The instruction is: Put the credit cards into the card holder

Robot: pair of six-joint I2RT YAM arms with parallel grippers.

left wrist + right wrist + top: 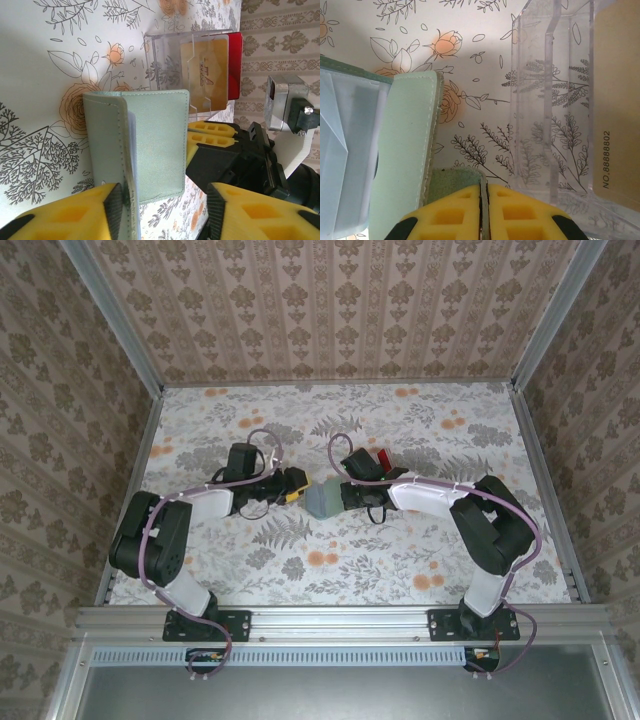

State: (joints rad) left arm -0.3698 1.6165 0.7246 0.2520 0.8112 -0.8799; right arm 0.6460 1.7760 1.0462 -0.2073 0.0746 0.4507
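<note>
The right end effector [482, 186] is closed, its two yellow fingers pressed together on a flap of the card holder [405, 150], so it grips the grey-green wallet by one edge. In the right wrist view the wallet lies to the left of and just ahead of those fingers. It is partly spread, with clear inner sleeves showing at its far left.

The left end effector [165, 192] stands open, its yellow fingers well apart. The wallet's near end sits between them. One stitched cover lies close against the left finger, while a gap shows between the other cover and the right finger. From this wrist view the wallet stands on edge straight ahead of the left fingers, its two covers slightly parted with a pale lining between. The right end effector's yellow fingers meet its far side edge.

In the overhead view the two end effectors face each other across the middle of the flowered desk [400, 560], with the wallet between them and touching both.

Beyond the wallet, farther from the left end effector, stands a clear plastic tray [165, 55]. It holds the two credit cards: an orange-yellow card [205, 65] upright in front and a red card [235, 60] just behind it, its edge showing past the first. In the right wrist view this tray is to the right of the closed fingers, and the orange-yellow card shows a printed number along its edge.
</note>
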